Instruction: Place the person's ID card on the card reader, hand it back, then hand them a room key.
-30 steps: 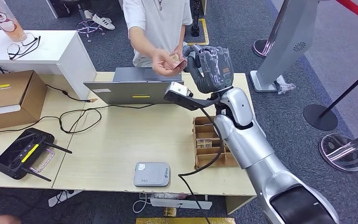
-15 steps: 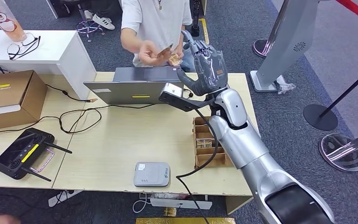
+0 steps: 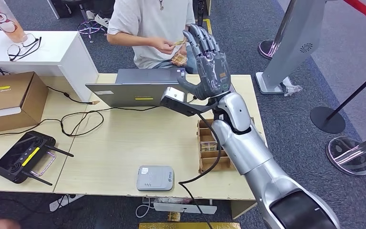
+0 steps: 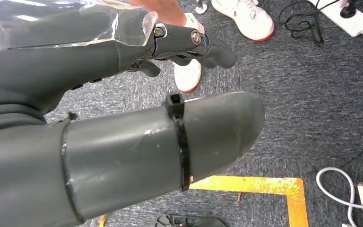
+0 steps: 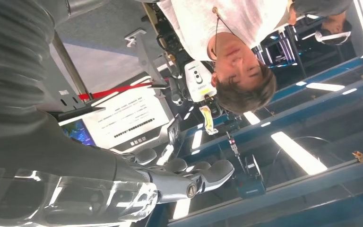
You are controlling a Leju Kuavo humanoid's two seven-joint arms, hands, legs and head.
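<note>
Right robot hand (image 3: 208, 64) was up past the laptop (image 3: 140, 88), fingers spread, holding nothing; person (image 3: 150, 24) had the ID card (image 3: 177, 43). Left robot hand (image 4: 123, 118): can't tell.

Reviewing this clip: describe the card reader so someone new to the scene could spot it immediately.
Start at the long pale wooden table and go to its near edge, straight out from the open grey laptop. There lies the card reader, a flat light-grey rounded-square pad. It sits alone, left of the brown compartmented wooden box, and unlike the black antenna-fitted controller it is pale and low.
</note>
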